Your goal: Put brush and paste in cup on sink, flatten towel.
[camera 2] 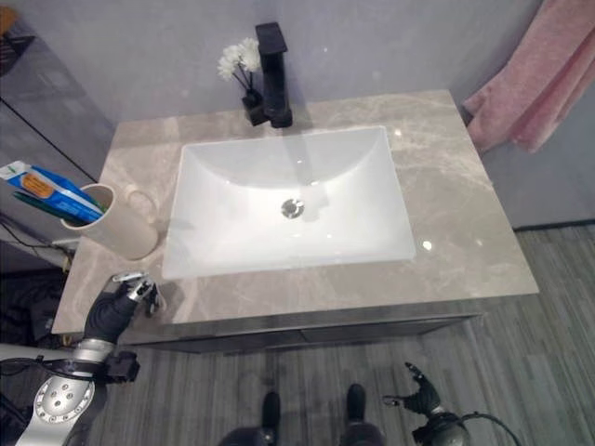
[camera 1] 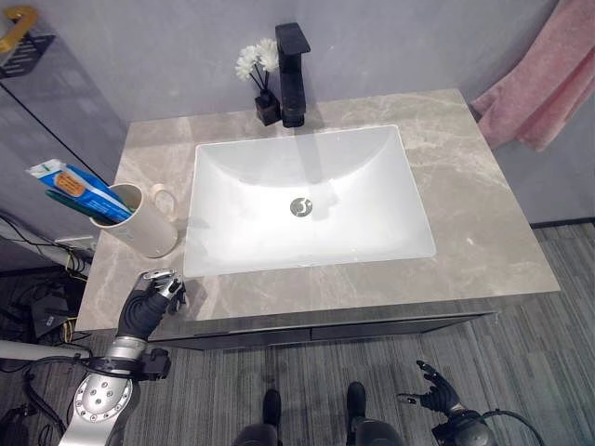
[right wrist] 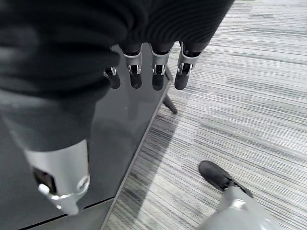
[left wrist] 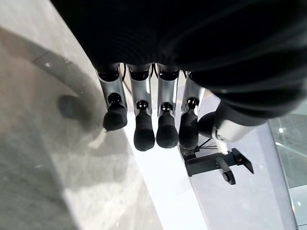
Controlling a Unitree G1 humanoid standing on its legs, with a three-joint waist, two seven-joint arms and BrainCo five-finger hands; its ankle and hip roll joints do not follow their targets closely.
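A cream cup [camera 1: 144,223] stands on the stone counter [camera 1: 465,214] left of the sink [camera 1: 242,186]. A blue and white paste tube [camera 1: 79,189] and a green brush [camera 1: 65,197] stick out of it, leaning left. A pink towel [camera 1: 539,88] hangs bunched on the wall at the far right. My left hand [camera 1: 149,302] hovers just over the counter's front left edge below the cup, its fingers [left wrist: 144,132] straight and empty. My right hand [camera 1: 435,392] hangs low in front of the cabinet, its fingers [right wrist: 156,72] relaxed and holding nothing.
A black faucet [camera 1: 292,74] and a small vase of white flowers [camera 1: 260,70] stand behind the basin. A dark wall shelf [camera 1: 23,42] is at the upper left. The dark cabinet front [right wrist: 120,143] is beside my right hand, above striped grey flooring.
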